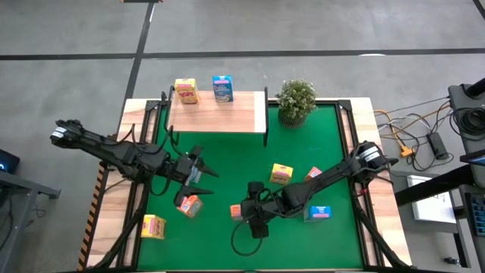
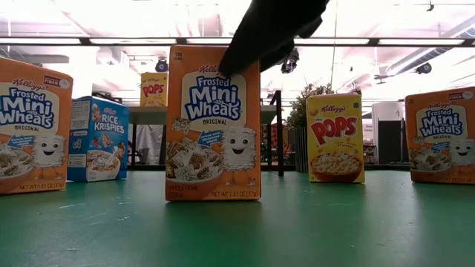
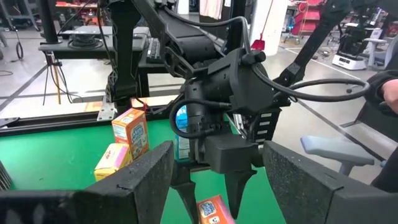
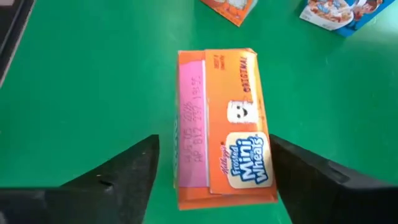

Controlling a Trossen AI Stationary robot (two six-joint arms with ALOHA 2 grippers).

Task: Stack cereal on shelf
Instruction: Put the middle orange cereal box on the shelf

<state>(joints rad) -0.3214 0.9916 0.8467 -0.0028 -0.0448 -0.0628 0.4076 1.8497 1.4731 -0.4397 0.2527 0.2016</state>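
Right gripper (image 4: 211,180) hangs wide open over an upright Frosted Mini-Wheats box (image 4: 224,127) at the mat's front-middle — pick step, I'd say. Next: close, carry to the shelf (image 1: 218,115).

The table (image 1: 333,144) wears a green mat, with pale wood showing along its edges. The shelf (image 1: 220,117) is light wood on black legs; a yellow cereal box (image 1: 186,91) and a blue one (image 1: 223,88) stand at its 12 o'clock edge. The potted plant (image 1: 295,100) is dull green. Both arms are black. The Mini-Wheats box (image 4: 224,127) is orange with a pink top panel and a blue-and-white logo. The Pops box (image 2: 335,138) is yellow with red lettering. The Rice Krispies box (image 2: 98,138) is blue.
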